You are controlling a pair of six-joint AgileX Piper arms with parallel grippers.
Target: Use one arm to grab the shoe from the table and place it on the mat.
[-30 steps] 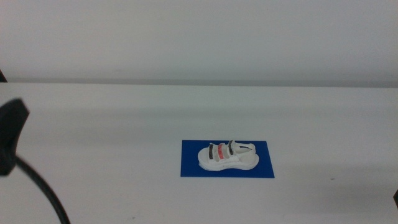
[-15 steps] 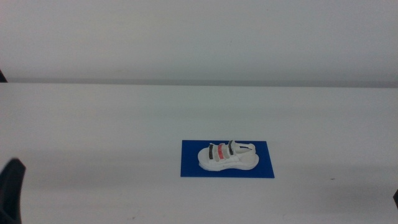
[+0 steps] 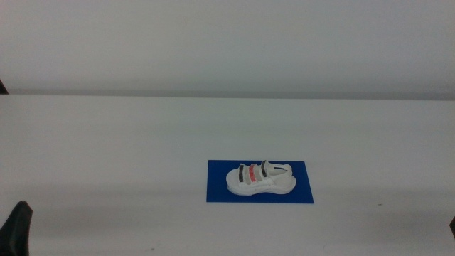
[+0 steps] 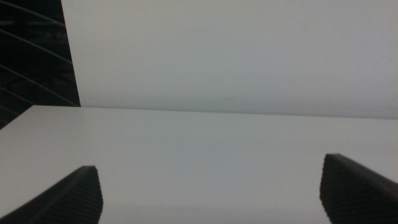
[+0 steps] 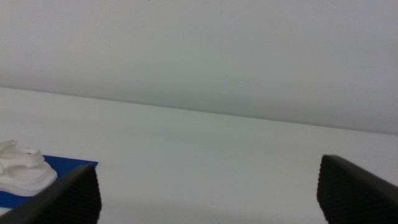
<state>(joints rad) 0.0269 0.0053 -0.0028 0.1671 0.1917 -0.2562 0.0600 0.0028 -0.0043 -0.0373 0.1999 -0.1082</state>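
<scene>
Left gripper (image 4: 211, 193) holds nothing: in its wrist view the two dark jaws stand wide apart at the lower corners of the frame, with only bare white table (image 4: 205, 149) between them. In the middle view just a dark sliver of this arm (image 3: 17, 229) shows at the lower left corner, well apart from the mat. Right gripper (image 5: 208, 190) is likewise spread, its jaws at the lower corners of its own wrist view with plain tabletop between; in the middle view only a tiny dark bit at the lower right edge may belong to it.

On the deep-blue mat (image 3: 217, 190), lying a little right of centre in the lower half of the middle view, rests the white sandal (image 3: 260, 178). It sits upright on its thick sole, lengthwise along the mat, inside the mat's edges, with blue showing on every side. Its red strap lies between two dark grey ones. The right wrist view catches one end of the sandal (image 5: 22, 167) and a corner of the mat (image 5: 68, 167) at the lower left.

White tabletop (image 3: 128, 142) stretches around the mat on all sides, up to the table's far edge against the pale wall (image 3: 227, 43).
</scene>
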